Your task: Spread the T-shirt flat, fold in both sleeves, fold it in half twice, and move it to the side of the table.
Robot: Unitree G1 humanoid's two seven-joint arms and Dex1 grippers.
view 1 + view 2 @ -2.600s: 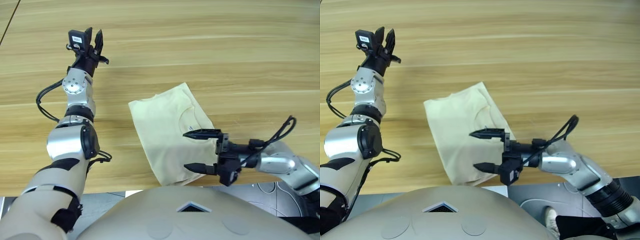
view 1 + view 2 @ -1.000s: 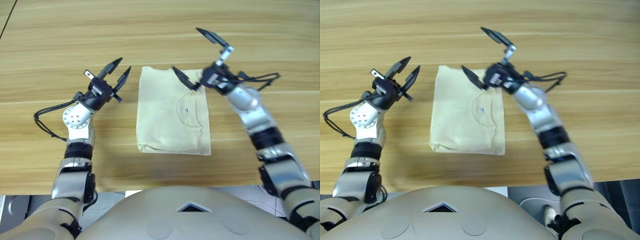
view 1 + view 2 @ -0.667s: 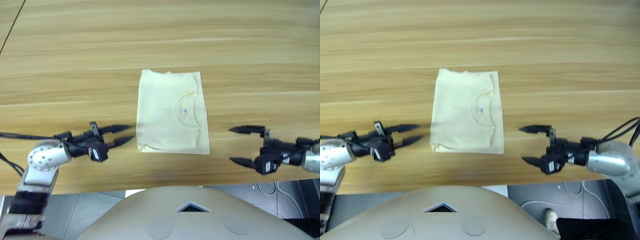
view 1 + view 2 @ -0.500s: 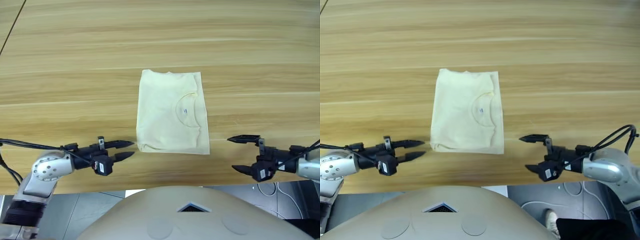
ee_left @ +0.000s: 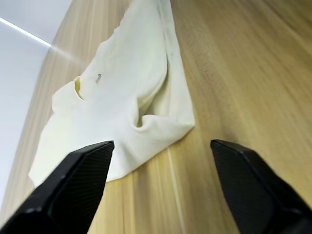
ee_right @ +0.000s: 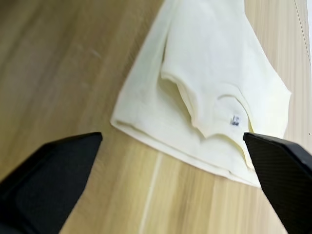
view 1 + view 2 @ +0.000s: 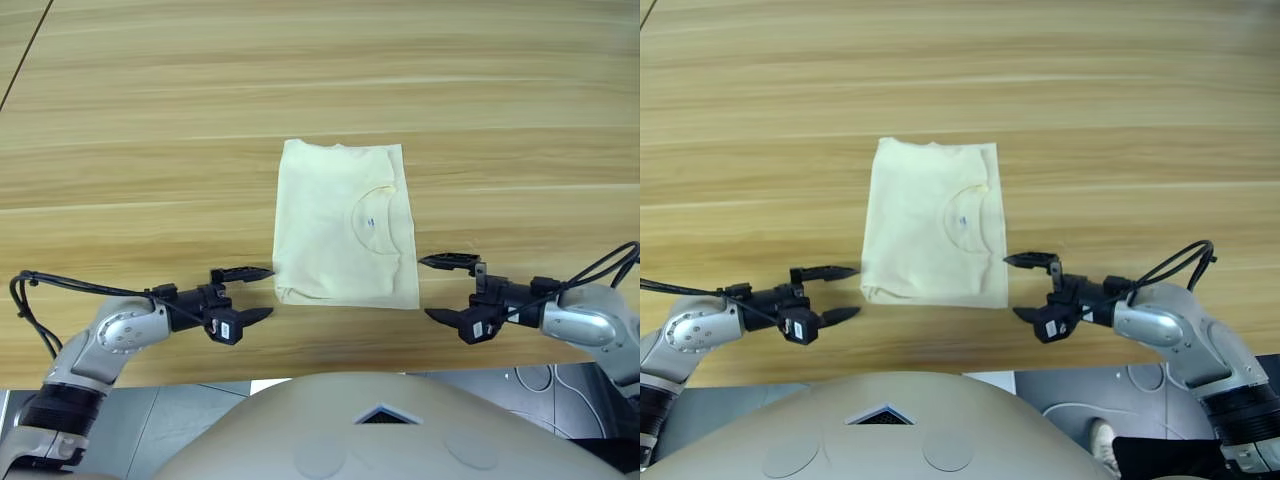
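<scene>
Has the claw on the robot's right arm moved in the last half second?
Yes. The right gripper has closed in leftward on the near right corner of the folded pale yellow cotton T-shirt, which lies unmoved on the wooden table.

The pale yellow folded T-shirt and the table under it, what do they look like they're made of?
Pale yellow folded T-shirt: soft matte fabric, probably cotton knit; its edges slump into rounded folds. Light brown table: wood or wood-look laminate, smooth, faint sheen; long straight grain bands, real or printed unclear.
</scene>
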